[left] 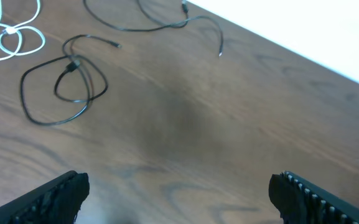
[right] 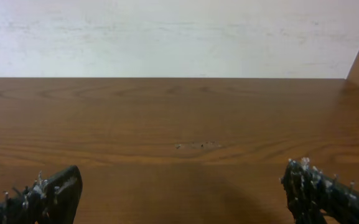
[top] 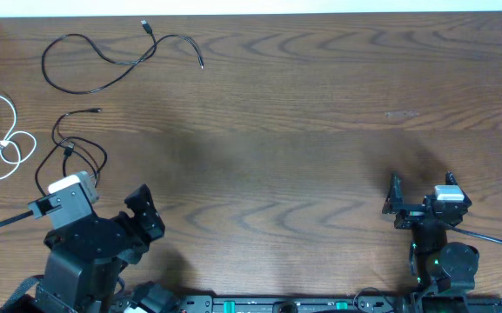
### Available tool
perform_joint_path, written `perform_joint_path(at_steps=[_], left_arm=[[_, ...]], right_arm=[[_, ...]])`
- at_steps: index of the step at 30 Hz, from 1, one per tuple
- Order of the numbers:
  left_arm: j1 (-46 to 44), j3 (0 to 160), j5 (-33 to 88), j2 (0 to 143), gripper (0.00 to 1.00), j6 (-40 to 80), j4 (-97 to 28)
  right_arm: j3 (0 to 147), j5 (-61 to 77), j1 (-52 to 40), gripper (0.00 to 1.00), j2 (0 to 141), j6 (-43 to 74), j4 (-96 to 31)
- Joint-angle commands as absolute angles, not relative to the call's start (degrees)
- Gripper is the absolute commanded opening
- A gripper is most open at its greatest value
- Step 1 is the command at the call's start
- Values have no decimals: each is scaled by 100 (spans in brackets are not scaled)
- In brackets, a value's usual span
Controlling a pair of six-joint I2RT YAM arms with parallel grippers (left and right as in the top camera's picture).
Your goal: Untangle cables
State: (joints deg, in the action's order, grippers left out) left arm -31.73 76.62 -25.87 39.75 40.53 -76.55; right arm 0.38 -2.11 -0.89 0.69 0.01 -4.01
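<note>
Trouble, as we judge it, starts closest to us. Our left gripper (left: 179,190) hangs high over the table (top: 303,130) with its fingers (left: 48,198) spread wide and nothing between them. The right gripper (right: 182,186), at the lower right of the overhead frame, is likewise spread and empty, and it faces bare wood with no cable in its view. If that arm were sent to help, it would have to cross most of the table, and the two arms could crowd each other over the left side.

Just beyond the left gripper, at the left of the overhead frame, lies the coiled black cable (top: 68,148), looped over itself. A pinch at a crossing could catch two strands at once and pull the loop tighter instead of opening it. Thin cord lying flat on wood may also slip from the fingers.

Left of it and apart from it sits the white cable (top: 9,149), also looped on itself and close to the table's left edge. A careless drag could push it off.

Farthest, at the upper left, the long black cable (top: 111,63) lies loose and touches neither of the others. Sweeping a nearer cable upward could lay it across this one.
</note>
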Motion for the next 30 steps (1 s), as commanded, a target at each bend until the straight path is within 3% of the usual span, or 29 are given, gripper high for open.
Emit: perform_joint_path(at_steps=[1,7,12,21,30], left_arm=[[-3197,7682,-2703,4003,98,4104,-7778],[-3118,7669,-2434,4003,98,4101,-7714],[-2526,7474,-1922,3953,98,3920,-7647],[-1448,5870,-34,3271,98,1061,-5183],[-827,4536,239,2119,98,967,-4604]], right_arm=[[32,-158,-113,99,32,102,-427],[32,-158,-113,99,32,102,-427],[32,-158,-113,99,32,102,-427],[32,-158,-113,99,32,102,-427],[32,-158,-113,99,32,102,-427]])
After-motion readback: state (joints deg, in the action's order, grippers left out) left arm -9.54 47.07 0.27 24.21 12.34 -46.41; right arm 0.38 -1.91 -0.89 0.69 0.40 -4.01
